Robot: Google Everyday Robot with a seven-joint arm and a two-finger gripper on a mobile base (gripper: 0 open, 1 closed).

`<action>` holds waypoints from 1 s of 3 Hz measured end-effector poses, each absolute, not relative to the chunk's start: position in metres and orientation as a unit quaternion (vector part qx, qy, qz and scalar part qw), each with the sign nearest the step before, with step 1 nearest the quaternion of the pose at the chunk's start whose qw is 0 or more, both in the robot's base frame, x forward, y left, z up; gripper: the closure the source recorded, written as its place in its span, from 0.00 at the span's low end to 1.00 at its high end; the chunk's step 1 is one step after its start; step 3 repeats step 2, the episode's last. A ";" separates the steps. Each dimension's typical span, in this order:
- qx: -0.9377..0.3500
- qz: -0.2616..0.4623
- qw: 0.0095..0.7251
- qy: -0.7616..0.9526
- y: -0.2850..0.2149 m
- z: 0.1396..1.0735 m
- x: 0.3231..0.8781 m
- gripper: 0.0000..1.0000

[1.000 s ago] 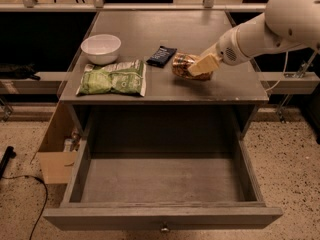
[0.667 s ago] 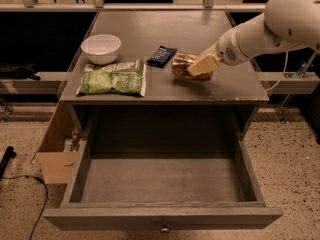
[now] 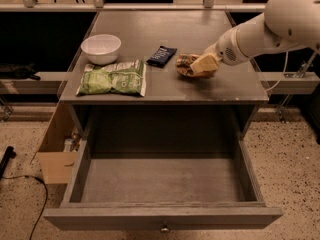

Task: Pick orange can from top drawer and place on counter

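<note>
The orange can [image 3: 184, 66] rests on the counter [image 3: 165, 31], right of centre near the front edge. My gripper [image 3: 203, 64] comes in from the right on a white arm and sits right against the can, covering its right part. The top drawer [image 3: 165, 217] is pulled fully out below the counter, and nothing shows inside it. Its small knob shows at the front centre.
On the counter stand a white bowl [image 3: 101, 48] at the left, a green snack bag [image 3: 113, 78] in front of it, and a dark blue snack bar [image 3: 161, 55] just left of the can. An open cardboard box [image 3: 55, 159] stands on the floor left of the drawer.
</note>
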State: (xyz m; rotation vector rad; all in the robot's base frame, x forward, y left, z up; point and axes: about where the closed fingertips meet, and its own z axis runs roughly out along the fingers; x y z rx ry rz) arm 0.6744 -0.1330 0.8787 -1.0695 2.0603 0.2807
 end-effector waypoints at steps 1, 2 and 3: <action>-0.421 0.111 0.391 0.811 -0.133 0.879 0.674 0.00; -0.421 0.111 0.391 0.811 -0.133 0.879 0.674 0.00; -0.421 0.111 0.391 0.811 -0.133 0.879 0.674 0.00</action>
